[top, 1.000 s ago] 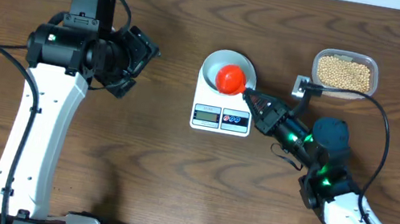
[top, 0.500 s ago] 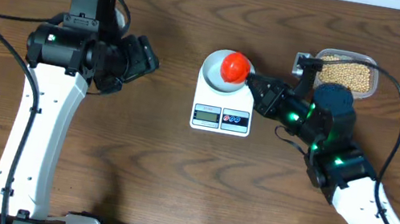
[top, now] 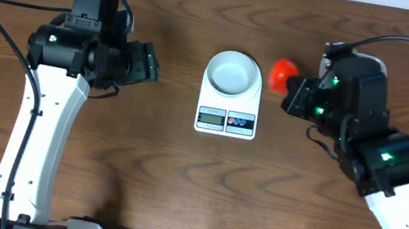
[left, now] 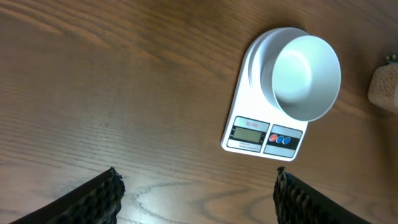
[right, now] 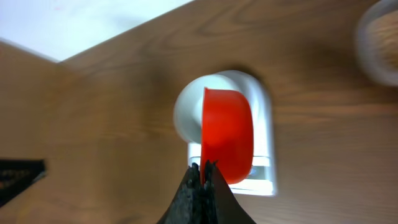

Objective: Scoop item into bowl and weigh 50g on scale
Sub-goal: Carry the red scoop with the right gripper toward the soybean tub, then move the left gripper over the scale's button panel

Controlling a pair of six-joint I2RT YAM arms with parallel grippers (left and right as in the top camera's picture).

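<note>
Print on scale (top: 226,119) display (left: 247,132) too small to read; three buttons, one red and two blue; one bowl (top: 234,73) on scale, mid-tabletop (top: 153,172); beans (left: 384,87) just a tan blur, cut off at wrist-view edge; left jaws wide, empty; right jaws pinched on one red scoop (top: 281,72), right of bowl, apart.

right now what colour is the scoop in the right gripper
Bright red; the scoop, pinched in the right gripper, shows best in the right wrist view.

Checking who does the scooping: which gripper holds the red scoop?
The right gripper, its jaws shut on the handle of the scoop; the left gripper hangs open and empty.
</note>
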